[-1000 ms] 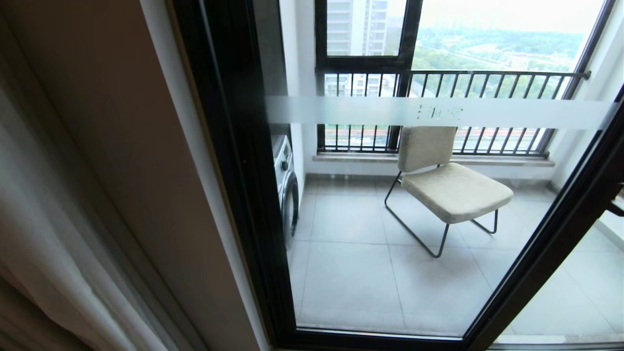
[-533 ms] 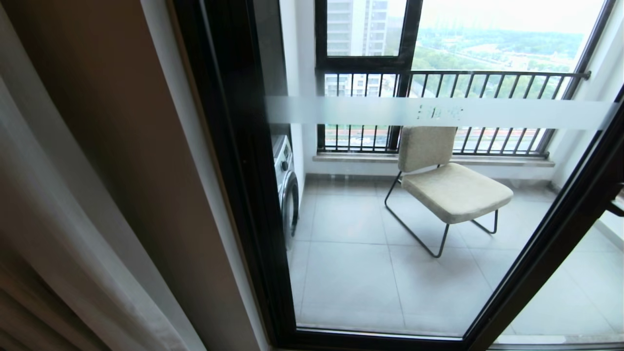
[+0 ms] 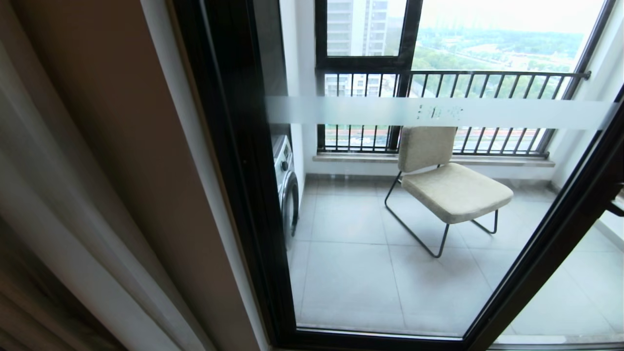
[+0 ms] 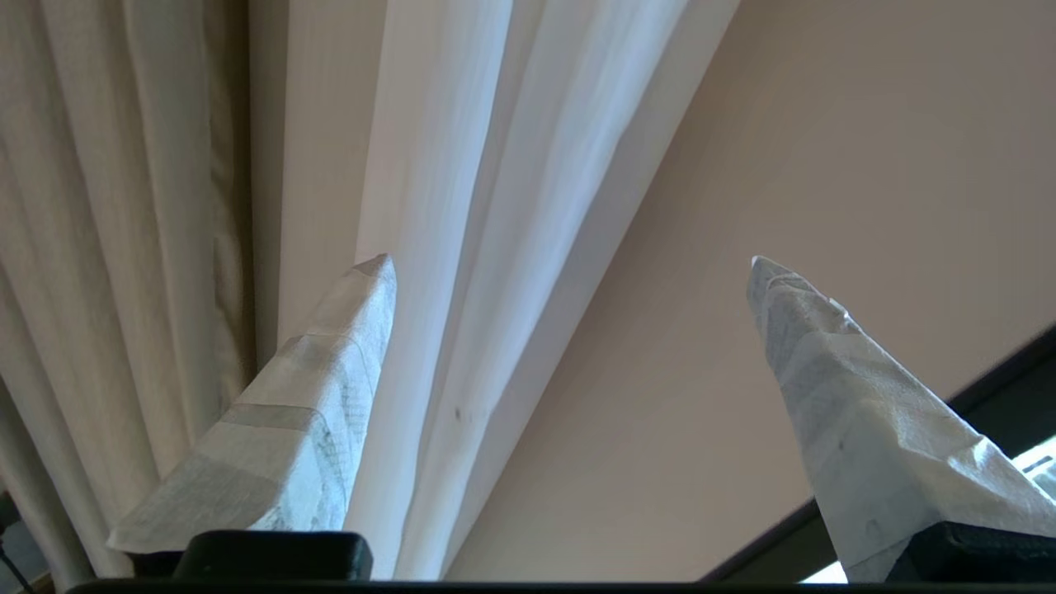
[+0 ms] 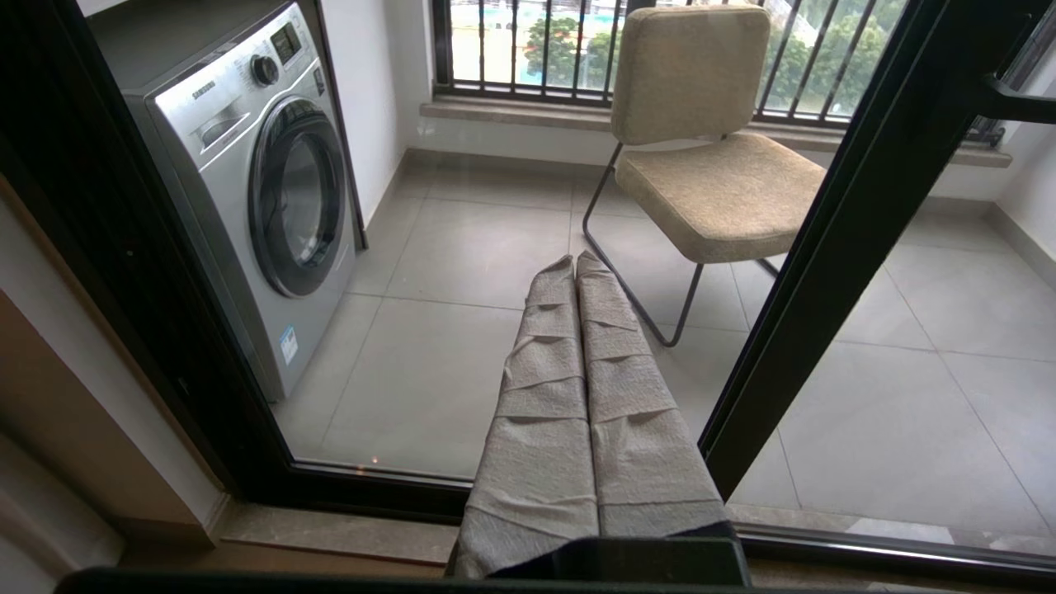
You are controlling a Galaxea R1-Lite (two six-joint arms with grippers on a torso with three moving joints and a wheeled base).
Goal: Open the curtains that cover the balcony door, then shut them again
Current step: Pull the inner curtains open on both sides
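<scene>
The curtains (image 3: pixel 53 229) hang gathered at the far left of the head view, a white sheer in front of a beige drape. They leave the balcony door (image 3: pixel 239 185) uncovered, with its black frame and frosted band (image 3: pixel 341 111). In the left wrist view my left gripper (image 4: pixel 568 260) is open, with nothing between its taped fingers (image 4: pixel 330 396). The white sheer (image 4: pixel 495 206) hangs just beside one finger and the beige drape (image 4: pixel 107 206) is further out. My right gripper (image 5: pixel 575 260) is shut and empty, pointing down at the door glass near the floor.
Behind the glass stand a silver washing machine (image 5: pixel 264 181) and a beige chair (image 3: pixel 448 185) on grey tiles, with a black-barred railing (image 3: pixel 463 78) beyond. A beige wall (image 3: pixel 122 146) lies between curtains and door frame. The door's black handle (image 5: pixel 1015 103) is at the right.
The curtain folds at the left edge of the head view have swung and settled differently, with more dark drape showing at the bottom left. The door and balcony look the same.
</scene>
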